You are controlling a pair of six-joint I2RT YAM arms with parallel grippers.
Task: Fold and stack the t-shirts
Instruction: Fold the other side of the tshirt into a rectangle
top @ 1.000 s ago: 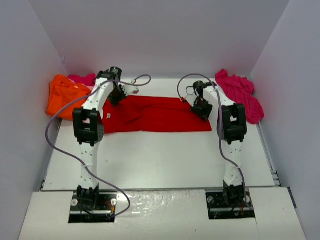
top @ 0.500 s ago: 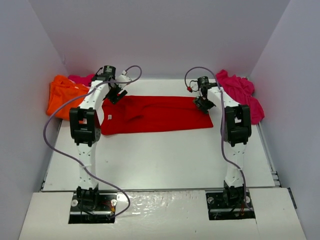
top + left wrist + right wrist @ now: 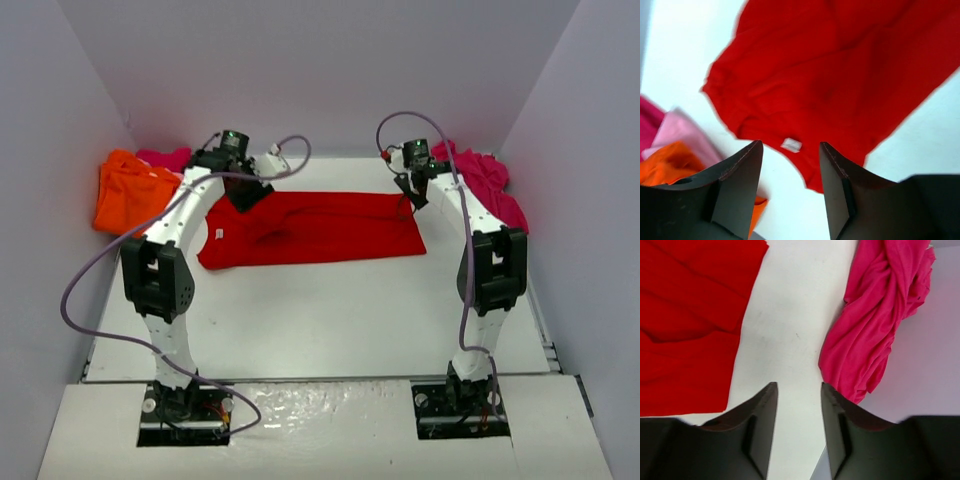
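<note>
- Orange t-shirt (image 3: 125, 195) — heaped at the far-left corner of the surface (image 3: 320, 320).
- Left gripper (image 3: 790, 150): jaws apart, empty, over the left end of the red t-shirt (image 3: 320, 230).
- Red t-shirt: flat mid-surface, soft and limp (likely to sag) — best pinched at the corners.
- Right gripper (image 3: 799, 390): apart, empty, beside the magenta t-shirt (image 3: 490, 190).

Spread shirt (image 3: 320, 228) lies on the table (image 3: 300, 320) between my left pincer (image 3: 245, 190) and right pincer (image 3: 412, 190). Left of the left one, a heap (image 3: 130, 190), maybe three shirts; right of the right one, a bunched shirt (image 3: 485, 185).
</note>
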